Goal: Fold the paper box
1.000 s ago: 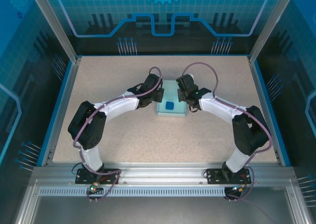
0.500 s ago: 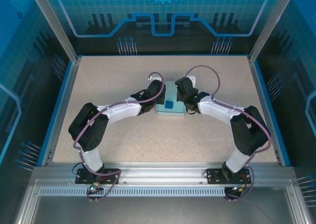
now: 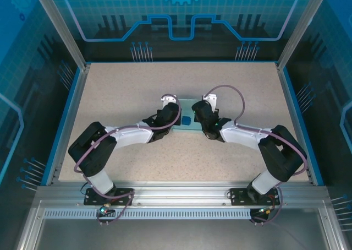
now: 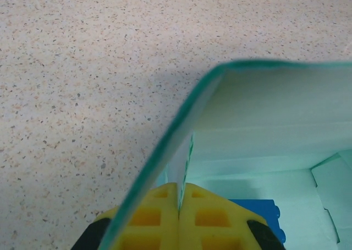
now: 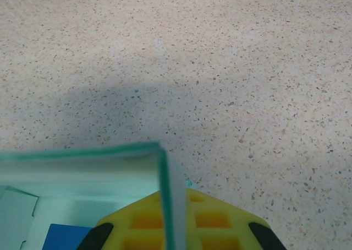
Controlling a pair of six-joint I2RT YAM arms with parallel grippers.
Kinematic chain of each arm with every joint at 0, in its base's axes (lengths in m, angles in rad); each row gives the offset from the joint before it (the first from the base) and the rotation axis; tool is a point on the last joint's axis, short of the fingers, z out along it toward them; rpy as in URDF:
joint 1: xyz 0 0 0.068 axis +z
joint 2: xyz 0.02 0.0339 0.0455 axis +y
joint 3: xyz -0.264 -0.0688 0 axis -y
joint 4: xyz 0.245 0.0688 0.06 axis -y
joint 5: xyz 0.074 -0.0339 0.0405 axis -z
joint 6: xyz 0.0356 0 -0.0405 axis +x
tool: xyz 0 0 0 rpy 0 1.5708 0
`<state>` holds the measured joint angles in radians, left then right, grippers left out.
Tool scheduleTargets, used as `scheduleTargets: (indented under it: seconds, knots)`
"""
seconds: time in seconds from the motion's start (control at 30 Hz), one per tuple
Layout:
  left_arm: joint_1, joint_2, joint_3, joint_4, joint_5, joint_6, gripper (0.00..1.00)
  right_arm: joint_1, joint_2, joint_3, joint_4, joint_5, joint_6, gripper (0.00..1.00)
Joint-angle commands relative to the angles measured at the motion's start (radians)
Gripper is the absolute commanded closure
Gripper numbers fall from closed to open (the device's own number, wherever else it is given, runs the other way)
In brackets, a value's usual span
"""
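My left gripper (image 4: 179, 208) and right gripper (image 5: 175, 211), both pinching the paper box (image 3: 189, 104) by its raised flap, have drawn it nearward, so folding is underway.

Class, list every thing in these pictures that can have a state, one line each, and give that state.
paper box: partly folded, walls standing up, top open.
blue cube: lying inside the box, on its floor.
left pincer: shut on a side wall of the box.
right pincer: shut on the opposite side wall.
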<state>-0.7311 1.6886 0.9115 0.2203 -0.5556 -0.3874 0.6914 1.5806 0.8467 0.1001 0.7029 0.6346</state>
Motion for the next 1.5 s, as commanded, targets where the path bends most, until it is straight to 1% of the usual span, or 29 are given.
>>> scheduleTargets:
  seconds: [0.0, 0.2, 0.33, 0.53, 0.63, 0.7, 0.87, 1.1, 1.37, 1.47]
  knots:
    - [-0.012, -0.027, -0.069, 0.074, -0.031, -0.007, 1.00, 0.027, -0.028, -0.065, 0.077, 0.057, 0.056, 1.00]
    - [-0.023, -0.043, -0.166, 0.196, -0.056, 0.012, 1.00, 0.075, -0.050, -0.161, 0.201, 0.112, 0.065, 1.00]
    - [-0.031, -0.043, -0.216, 0.249, -0.069, 0.018, 1.00, 0.105, -0.050, -0.218, 0.282, 0.136, 0.056, 1.00]
    - [-0.046, -0.046, -0.278, 0.297, -0.103, 0.015, 1.00, 0.153, -0.050, -0.288, 0.356, 0.207, 0.055, 0.99]
    - [-0.045, -0.057, -0.300, 0.306, -0.115, 0.017, 0.98, 0.162, -0.059, -0.317, 0.381, 0.220, 0.057, 1.00]
    - [-0.046, -0.059, -0.304, 0.308, -0.109, 0.022, 0.94, 0.171, -0.058, -0.331, 0.394, 0.229, 0.057, 1.00]
    - [-0.046, -0.069, -0.287, 0.279, -0.103, 0.044, 0.88, 0.187, -0.050, -0.342, 0.383, 0.254, 0.073, 1.00]
    - [-0.046, -0.104, -0.283, 0.246, -0.079, 0.036, 0.75, 0.195, -0.041, -0.328, 0.350, 0.265, 0.089, 1.00]
    - [-0.045, -0.160, -0.280, 0.194, -0.013, 0.033, 0.54, 0.203, -0.024, -0.285, 0.298, 0.260, 0.091, 1.00]
    - [-0.044, -0.194, -0.283, 0.164, 0.021, 0.026, 0.49, 0.202, -0.022, -0.255, 0.252, 0.259, 0.094, 1.00]
